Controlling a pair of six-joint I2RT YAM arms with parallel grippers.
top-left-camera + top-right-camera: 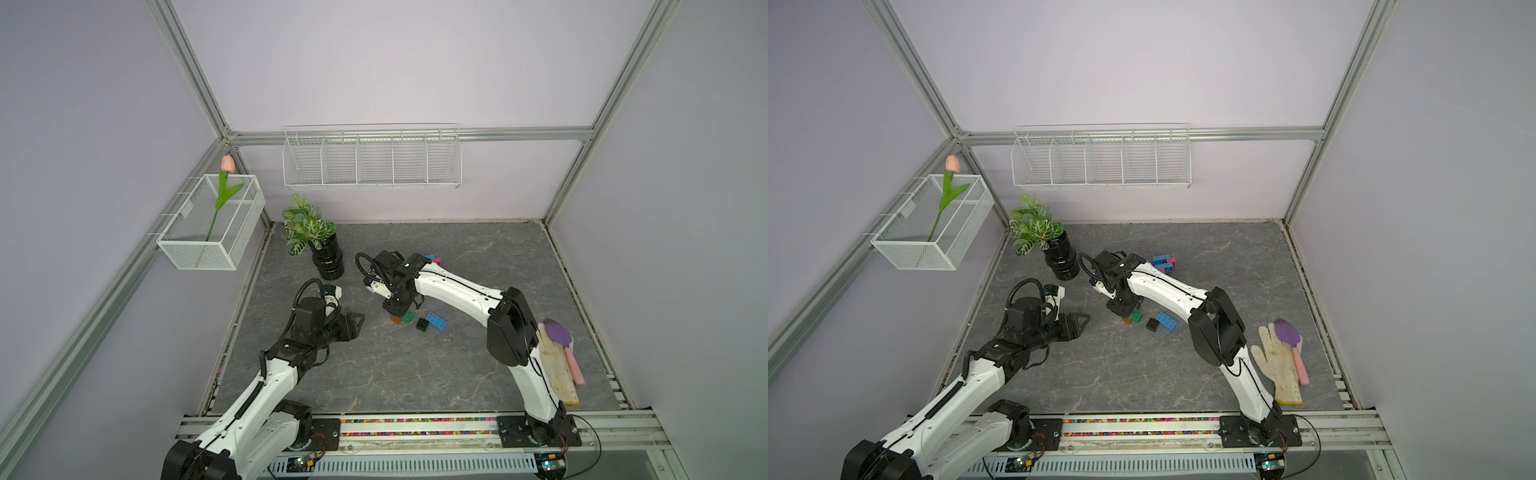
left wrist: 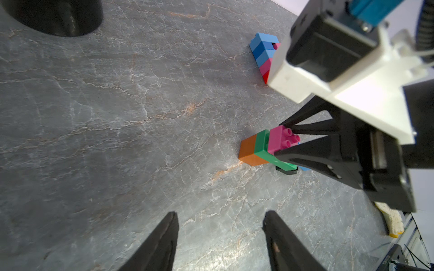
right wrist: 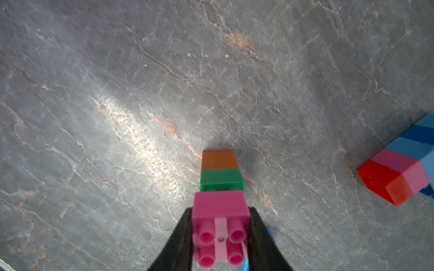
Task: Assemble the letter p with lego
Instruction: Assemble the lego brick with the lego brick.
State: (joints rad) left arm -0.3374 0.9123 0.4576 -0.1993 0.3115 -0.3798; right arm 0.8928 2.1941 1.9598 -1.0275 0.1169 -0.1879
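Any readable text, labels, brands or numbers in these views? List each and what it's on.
Nothing can be read outright.
Pale lettering on the black box beyond the table, left wrist view: too blurred to read.
Studs of the pink brick, right wrist view: no lettering visible.
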